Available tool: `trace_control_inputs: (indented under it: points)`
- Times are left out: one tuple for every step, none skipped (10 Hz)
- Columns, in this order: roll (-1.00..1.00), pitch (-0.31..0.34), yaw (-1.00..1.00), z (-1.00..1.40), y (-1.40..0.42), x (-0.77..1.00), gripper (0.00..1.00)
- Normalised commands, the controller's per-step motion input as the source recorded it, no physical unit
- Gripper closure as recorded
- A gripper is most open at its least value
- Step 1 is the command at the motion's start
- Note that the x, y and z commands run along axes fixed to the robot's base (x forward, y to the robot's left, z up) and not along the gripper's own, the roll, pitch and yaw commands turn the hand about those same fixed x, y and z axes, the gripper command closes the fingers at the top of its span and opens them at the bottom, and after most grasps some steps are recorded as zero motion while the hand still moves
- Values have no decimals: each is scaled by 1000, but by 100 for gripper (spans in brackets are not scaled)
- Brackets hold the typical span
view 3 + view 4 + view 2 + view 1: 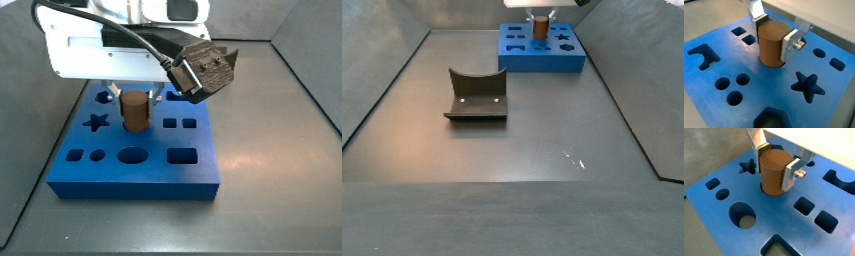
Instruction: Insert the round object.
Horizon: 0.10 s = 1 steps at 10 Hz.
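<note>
Grey metal bench (502, 150) carries everything. At its far end sits the thick blue board with shaped cut-outs (134, 170): star, squares, ovals, round holes. Nearer, well apart from the board, stands the dark L-shaped fixture (476, 97).

Robot hand (776, 164) hangs over the board's middle, its silver fingers (791, 44) closed onto the tall brown wooden cylinder peg (771, 173), gripping near its top. Peg stands upright; in both wrist views its lower end sits down in the board's round hole, apparently part-seated, top well proud of the surface.

Judged stage: insertion under way, not finished.

Risks: slight tilt while pushing down could bind the peg against the hole wall, since the fit looks close. Letting go early may leave it proud. Hard downward force on a jammed peg could shift the board.
</note>
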Motion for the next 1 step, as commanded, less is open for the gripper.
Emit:
trace_control_inputs:
  points:
    - [0,0,0,0,0,0,100]
